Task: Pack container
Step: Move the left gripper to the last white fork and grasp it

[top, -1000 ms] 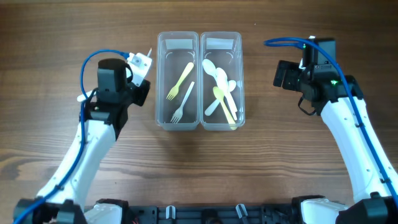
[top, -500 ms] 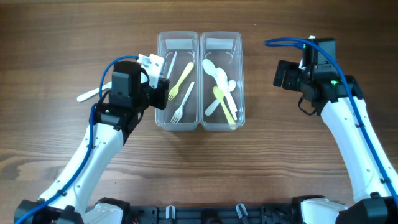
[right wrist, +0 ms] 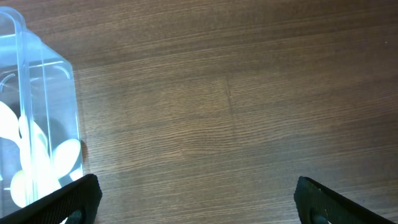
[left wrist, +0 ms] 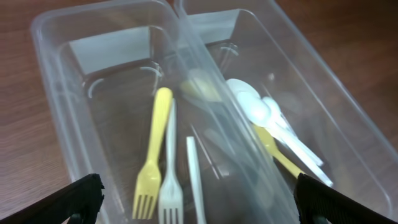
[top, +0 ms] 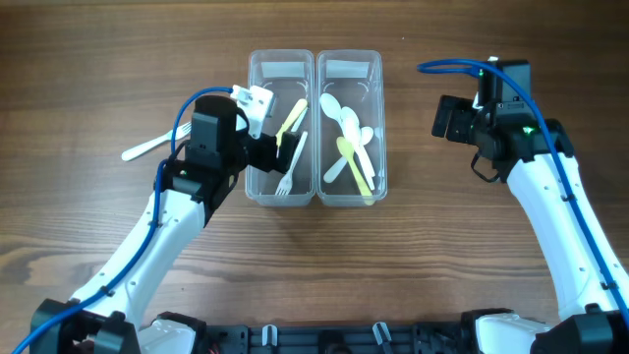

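Observation:
Two clear containers stand side by side, the left one (top: 257, 98) and the right one (top: 366, 88). The left container (left wrist: 74, 124) holds a yellow fork (left wrist: 152, 158), a white fork (left wrist: 169, 183) and a thin pale utensil (left wrist: 194, 174). White spoons (left wrist: 255, 109) and a yellow spoon (left wrist: 280, 155) lie in the right container. My left gripper (top: 278, 147) hovers over the left container, jaws open and empty (left wrist: 198, 202). My right gripper (top: 447, 118) is open over bare table to the right of the containers (right wrist: 196, 199).
A loose white fork (top: 147, 147) lies on the wooden table left of the containers, behind my left arm. The right container's corner (right wrist: 43, 112) shows at the left edge of the right wrist view.
My left gripper moved right from beside the containers to above the left one and opened; a thin pale utensil now lies inside. The right arm has not moved.

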`<state>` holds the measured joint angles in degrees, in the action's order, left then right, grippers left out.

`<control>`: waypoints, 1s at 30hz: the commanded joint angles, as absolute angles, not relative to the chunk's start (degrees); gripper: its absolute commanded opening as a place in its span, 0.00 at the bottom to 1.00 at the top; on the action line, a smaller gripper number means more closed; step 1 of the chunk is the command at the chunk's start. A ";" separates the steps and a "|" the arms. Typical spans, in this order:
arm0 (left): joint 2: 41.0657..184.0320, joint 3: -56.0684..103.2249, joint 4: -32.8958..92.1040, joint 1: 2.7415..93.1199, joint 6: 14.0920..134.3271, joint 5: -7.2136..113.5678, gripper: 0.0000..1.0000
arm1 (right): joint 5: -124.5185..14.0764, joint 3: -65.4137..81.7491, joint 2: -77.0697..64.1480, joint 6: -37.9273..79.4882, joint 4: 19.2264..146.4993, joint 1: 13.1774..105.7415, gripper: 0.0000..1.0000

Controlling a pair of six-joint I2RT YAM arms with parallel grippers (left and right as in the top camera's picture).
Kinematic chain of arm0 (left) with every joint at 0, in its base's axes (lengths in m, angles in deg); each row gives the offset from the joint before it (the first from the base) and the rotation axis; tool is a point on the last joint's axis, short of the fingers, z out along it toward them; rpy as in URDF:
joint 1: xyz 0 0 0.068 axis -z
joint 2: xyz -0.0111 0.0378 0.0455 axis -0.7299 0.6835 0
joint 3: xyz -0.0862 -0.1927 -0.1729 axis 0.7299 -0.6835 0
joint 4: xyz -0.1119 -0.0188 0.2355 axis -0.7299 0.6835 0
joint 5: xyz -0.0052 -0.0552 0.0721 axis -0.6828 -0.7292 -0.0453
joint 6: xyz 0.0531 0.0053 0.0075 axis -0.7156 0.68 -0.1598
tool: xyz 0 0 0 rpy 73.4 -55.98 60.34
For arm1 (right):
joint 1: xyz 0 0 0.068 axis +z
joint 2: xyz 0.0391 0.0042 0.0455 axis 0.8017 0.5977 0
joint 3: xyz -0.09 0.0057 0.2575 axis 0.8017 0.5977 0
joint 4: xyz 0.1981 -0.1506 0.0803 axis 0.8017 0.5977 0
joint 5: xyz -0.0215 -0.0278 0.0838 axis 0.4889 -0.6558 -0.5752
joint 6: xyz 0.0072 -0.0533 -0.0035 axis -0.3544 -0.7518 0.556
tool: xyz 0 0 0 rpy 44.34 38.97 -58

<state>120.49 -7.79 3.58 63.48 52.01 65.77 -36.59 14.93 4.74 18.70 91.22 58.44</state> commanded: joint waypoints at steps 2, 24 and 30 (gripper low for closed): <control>116.76 -6.98 4.35 59.15 68.03 85.39 1.00 | -35.58 14.17 5.07 18.00 91.05 58.31 1.00; 130.64 -7.00 -3.96 24.77 96.93 90.57 0.89 | -35.58 14.17 5.07 17.98 91.05 58.31 1.00; 143.36 -6.98 -18.05 24.75 87.29 89.63 0.83 | -35.58 14.17 5.07 17.98 91.05 58.31 1.00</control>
<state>138.90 -7.46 -14.06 24.95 94.92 91.47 -36.59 14.93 4.76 18.70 91.20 58.44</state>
